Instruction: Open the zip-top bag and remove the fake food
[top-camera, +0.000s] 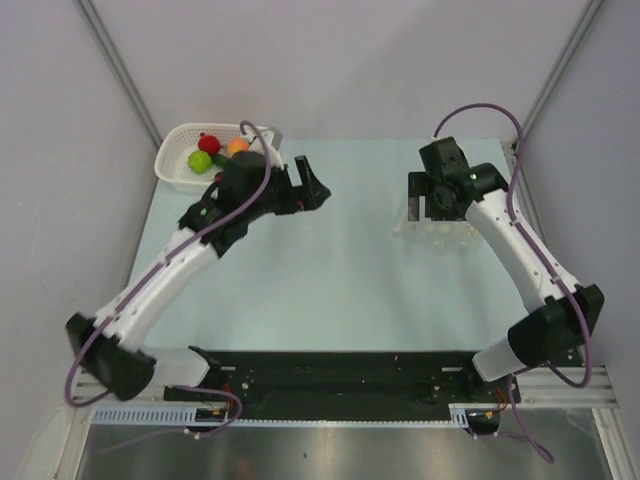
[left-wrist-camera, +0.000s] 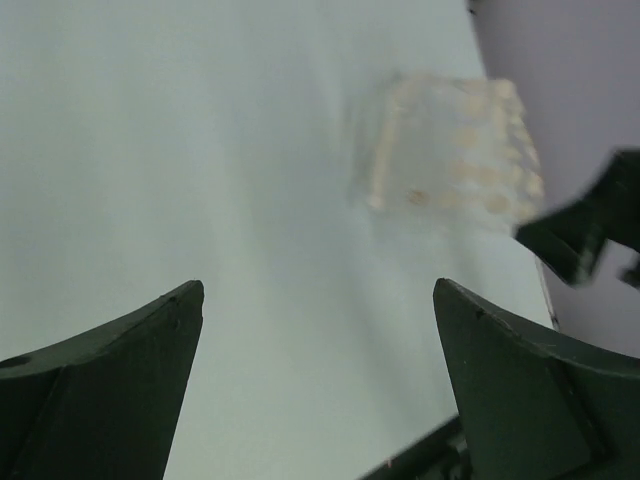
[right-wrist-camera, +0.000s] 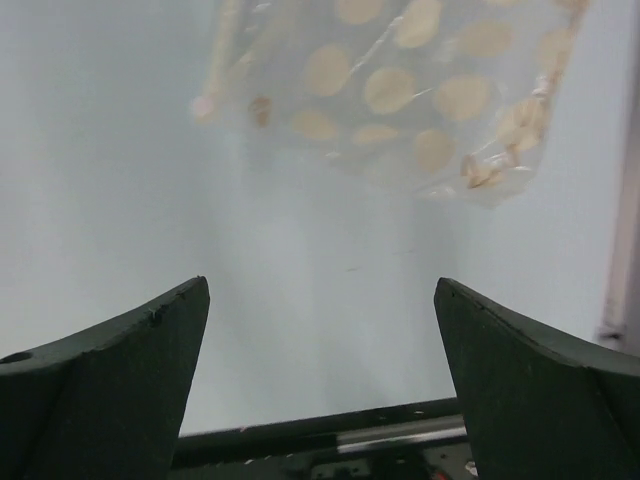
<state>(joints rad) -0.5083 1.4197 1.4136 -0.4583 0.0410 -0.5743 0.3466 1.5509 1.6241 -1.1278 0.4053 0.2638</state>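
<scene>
The zip-top bag (top-camera: 436, 231) is a clear pouch with pale round dots, lying flat on the pale table at the right. It also shows in the right wrist view (right-wrist-camera: 400, 90) and the left wrist view (left-wrist-camera: 455, 155). I see no fake food inside it. Fake food lies in the white basket (top-camera: 172, 163): a red piece (top-camera: 208, 143), a lime green piece (top-camera: 200, 161) and an orange piece (top-camera: 238, 146). My right gripper (top-camera: 428, 208) (right-wrist-camera: 320, 285) is open and empty well above the table, with the bag ahead of it. My left gripper (top-camera: 318, 190) (left-wrist-camera: 318, 290) is open and empty, beside the basket, pointing toward the bag.
The white mesh basket stands at the table's far left corner, partly hidden by my left arm. Grey walls close in on the left, right and back. A black rail (top-camera: 330, 380) runs along the near edge between the arm bases.
</scene>
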